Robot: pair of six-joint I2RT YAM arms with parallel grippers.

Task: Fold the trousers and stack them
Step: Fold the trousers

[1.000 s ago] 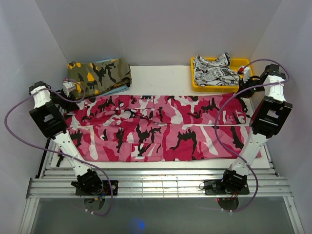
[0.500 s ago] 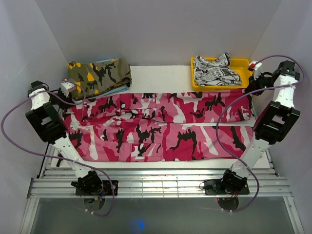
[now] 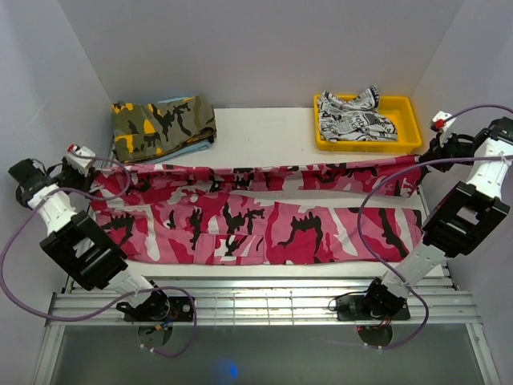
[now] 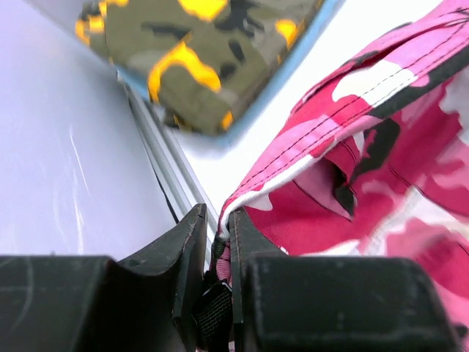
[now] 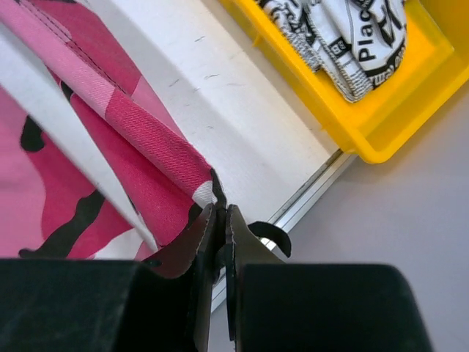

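The trousers [image 3: 240, 216] lay with their long axis running left to right across the counter [image 3: 264, 132], spanning almost the whole gap between the two arms. The left end effector [image 4: 218, 243] was clenched on the far corner at the left end, a fold of pink cloth pinched between its fingers. The right end effector [image 5: 220, 231] was clamped the same way on the far corner at the right end. Between the two grips the far long edge hung as a raised, fairly taut band above the counter. The near half rested flat, toward the arm bases.

From either end effector, then, the bulk of the cloth lay inward along that band and toward the near side, lower down. Neither arm was nearer: each held its own end.

The likely next move is a lengthwise fold, bringing the held edge toward the near edge. That depends on both ends travelling together, square to the long axis.

Beyond the raised edge sat a folded olive-and-orange garment [image 3: 160, 124] at far left. A yellow tray [image 3: 409, 120] holding a white printed garment [image 3: 353, 116] sat at far right. Both were apart from the trousers.
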